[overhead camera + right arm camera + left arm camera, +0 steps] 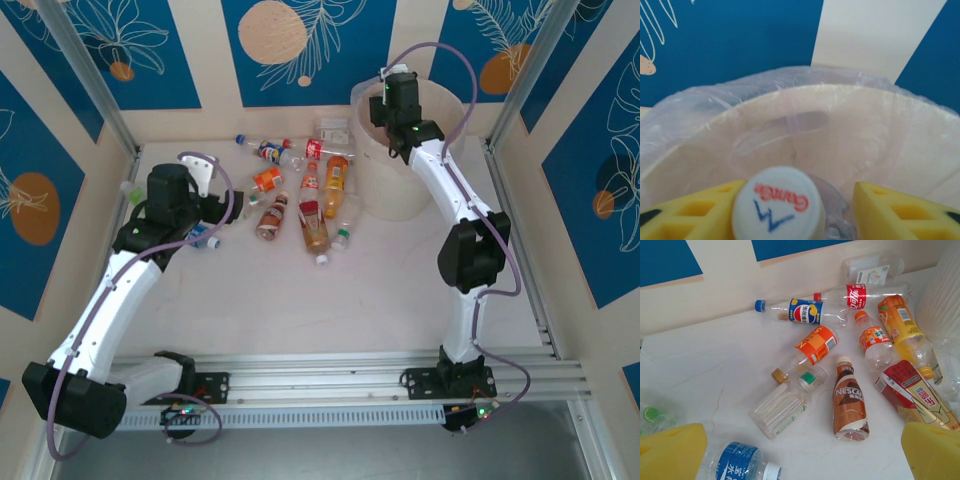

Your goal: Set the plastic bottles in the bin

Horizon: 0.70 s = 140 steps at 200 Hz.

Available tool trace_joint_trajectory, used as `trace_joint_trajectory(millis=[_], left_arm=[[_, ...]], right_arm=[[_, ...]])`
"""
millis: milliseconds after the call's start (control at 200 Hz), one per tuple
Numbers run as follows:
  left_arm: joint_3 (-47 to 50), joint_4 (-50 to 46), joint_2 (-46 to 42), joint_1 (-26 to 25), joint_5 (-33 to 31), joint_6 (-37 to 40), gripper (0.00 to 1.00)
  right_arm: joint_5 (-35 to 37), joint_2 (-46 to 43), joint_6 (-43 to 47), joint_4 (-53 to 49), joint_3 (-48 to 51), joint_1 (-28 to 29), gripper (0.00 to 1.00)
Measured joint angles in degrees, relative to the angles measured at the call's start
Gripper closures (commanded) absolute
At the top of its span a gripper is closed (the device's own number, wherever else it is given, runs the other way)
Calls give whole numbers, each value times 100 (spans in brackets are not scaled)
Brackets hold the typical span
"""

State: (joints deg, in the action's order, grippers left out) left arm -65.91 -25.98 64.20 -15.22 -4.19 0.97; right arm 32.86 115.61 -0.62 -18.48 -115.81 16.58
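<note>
Several plastic bottles [310,190] lie scattered on the table left of the bin [385,190]. My left gripper [802,452] hangs open above the table with nothing between its fingers. A blue-labelled bottle [737,462] lies just under it, with a clear bottle [782,407] and a brown-labelled bottle [849,405] a little ahead. My right gripper [800,210] is over the bin's mouth. A white-capped bottle [777,202] sits between its jaws, against the left finger [690,212], with a gap to the right finger [900,210]. The lined inner wall of the bin [865,130] lies below.
The bin's ribbed side [945,290] rises at the right of the bottle pile. An orange-labelled bottle [812,347], a blue-capped one [802,311] and a red-labelled one [856,295] lie toward the back wall. Metal frame posts [90,80] stand at the table's corners.
</note>
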Motion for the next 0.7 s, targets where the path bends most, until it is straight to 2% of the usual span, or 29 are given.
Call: trace_joint_trajectory(millis=[75, 275, 395, 415, 700], left_arm=[[0, 0, 0, 15, 17, 0, 0], [0, 2, 2, 24, 101, -4, 0], [-2, 0, 2, 24, 142, -9, 0], [-2, 0, 2, 24, 146, -24, 0], [-57, -127, 4, 28, 170, -118, 0]], right_arm=[[9, 0, -37, 4, 81, 0, 24], [24, -177, -101, -2, 245, 68, 13], [63, -463, -83, 57, 422, 214, 4], [63, -531, -98, 79, 461, 251, 0], [63, -1069, -109, 103, 599, 866, 1]])
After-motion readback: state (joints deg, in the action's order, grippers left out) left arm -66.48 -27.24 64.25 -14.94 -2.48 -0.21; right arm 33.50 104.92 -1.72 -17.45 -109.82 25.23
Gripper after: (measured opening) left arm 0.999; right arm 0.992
